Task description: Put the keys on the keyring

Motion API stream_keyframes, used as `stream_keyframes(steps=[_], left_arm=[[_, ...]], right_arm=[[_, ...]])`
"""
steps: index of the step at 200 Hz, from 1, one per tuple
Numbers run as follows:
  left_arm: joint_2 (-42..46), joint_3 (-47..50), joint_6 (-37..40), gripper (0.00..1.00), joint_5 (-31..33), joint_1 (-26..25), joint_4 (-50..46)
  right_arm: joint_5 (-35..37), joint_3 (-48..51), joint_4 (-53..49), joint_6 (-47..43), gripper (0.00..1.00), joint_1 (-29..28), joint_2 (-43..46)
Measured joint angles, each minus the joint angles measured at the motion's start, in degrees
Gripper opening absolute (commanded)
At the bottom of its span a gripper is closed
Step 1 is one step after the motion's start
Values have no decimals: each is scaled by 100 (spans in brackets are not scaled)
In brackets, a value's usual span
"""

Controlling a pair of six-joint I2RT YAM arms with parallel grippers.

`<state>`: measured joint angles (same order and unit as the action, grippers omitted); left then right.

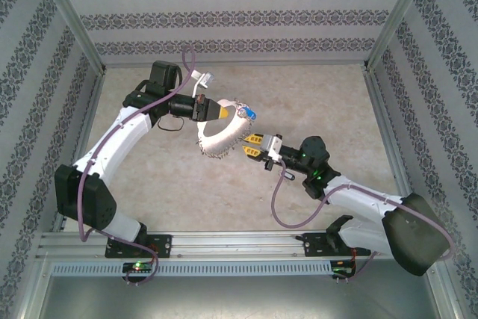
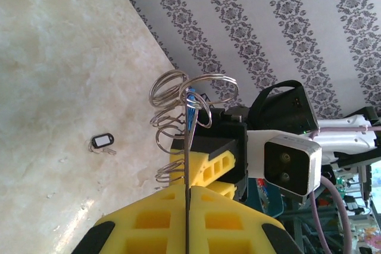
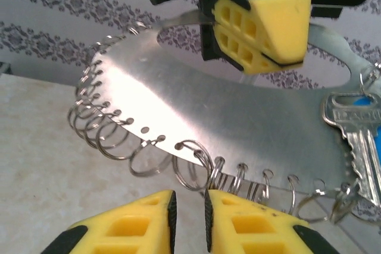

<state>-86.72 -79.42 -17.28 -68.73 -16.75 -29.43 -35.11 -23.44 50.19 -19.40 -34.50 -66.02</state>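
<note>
The top external view showed the left pincer (image 1: 222,112) clamped on the keyring (image 1: 220,140), a flat metal crescent fringed with split rings, at frame centre over the table (image 1: 336,102). One blue-headed key (image 1: 249,113) hung at its upper right end, so little seemed done. In the left wrist view a small black tag (image 2: 102,141), perhaps with a key, lay centre left, well apart. In the right wrist view the right pincer (image 3: 189,203), narrow and empty, sat bottom centre, just below the mostly bare rings.

A flat, crescent-shaped metal keyring (image 3: 238,117), its outer rim punched with holes carrying many small split rings (image 3: 110,141), hangs tilted in mid-air, pinched by the left end effector (image 1: 220,112), with a silvery key (image 3: 351,129), blue at its head, dangling at one end.
</note>
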Motion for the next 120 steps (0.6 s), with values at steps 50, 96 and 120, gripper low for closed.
stream_keyframes(steps=[50, 96, 120], left_arm=[[50, -2, -4, 0, -72, 0, 9], [85, -2, -4, 0, -70, 0, 9], [85, -2, -7, 0, -70, 0, 11]], right_arm=[[-120, -7, 66, 114, 19, -26, 0], [-118, -4, 68, 153, 19, -101, -2], [-111, 26, 94, 175, 22, -101, 0]])
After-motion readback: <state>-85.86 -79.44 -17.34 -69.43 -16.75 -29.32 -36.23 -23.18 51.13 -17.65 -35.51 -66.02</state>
